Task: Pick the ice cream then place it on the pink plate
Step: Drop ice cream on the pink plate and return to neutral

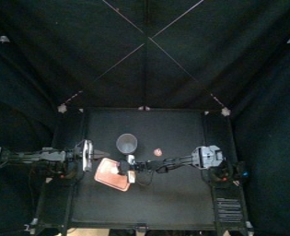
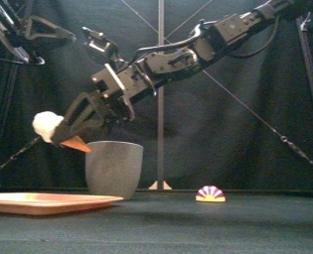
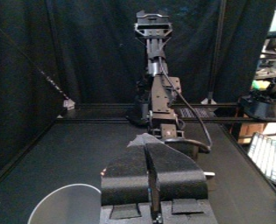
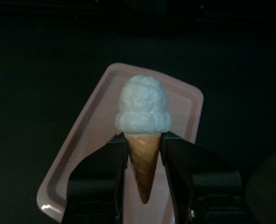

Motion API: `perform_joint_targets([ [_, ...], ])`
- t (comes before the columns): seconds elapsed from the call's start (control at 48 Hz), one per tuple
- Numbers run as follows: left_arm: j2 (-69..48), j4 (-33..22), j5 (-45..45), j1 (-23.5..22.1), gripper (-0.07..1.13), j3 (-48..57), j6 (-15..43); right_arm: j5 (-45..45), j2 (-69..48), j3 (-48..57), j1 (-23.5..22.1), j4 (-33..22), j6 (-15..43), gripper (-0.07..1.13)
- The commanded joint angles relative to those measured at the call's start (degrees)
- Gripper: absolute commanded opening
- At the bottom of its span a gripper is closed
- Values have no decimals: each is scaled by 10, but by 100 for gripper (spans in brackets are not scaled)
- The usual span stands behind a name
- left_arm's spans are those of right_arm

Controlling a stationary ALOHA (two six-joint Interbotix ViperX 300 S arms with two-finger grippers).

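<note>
Front view: white-scooped, orange-coned ice cream [image 2: 53, 129]

**Top view.** You find the tray [image 1: 108, 174] left of centre in the frame's lower half. The cup [image 1: 127, 142] stands just above it in the frame, behind the tray, and a small toy [image 1: 158, 152] lies right of the cup.

**Front view.** The ice cream [image 2: 57, 130], between the right gripper's [image 2: 79, 132] jaws, hangs over the tray at lower left, beside the cup's rim.
</note>
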Motion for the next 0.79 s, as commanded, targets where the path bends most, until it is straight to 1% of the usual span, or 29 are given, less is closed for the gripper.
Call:
perform_joint_targets([
  [0.021,1,1,-3,0,-3,-8,1,11,-1,-43,2,-4,1,67],
  [0.167,1,1,-3,1,-3,-7,1,20,7,-49,3,-5,0,83],
  [0.271,1,2,-3,1,-3,-8,1,25,4,-47,3,-4,2,89],
  [0.417,1,2,-3,1,-3,-7,1,40,-19,-32,-1,-4,1,91],
  [0.542,1,2,-3,1,-4,-7,1,38,-74,8,-9,-5,0,91],
  [0.792,0,2,-3,3,-3,-6,1,-19,-223,142,-14,-5,1,91],
])
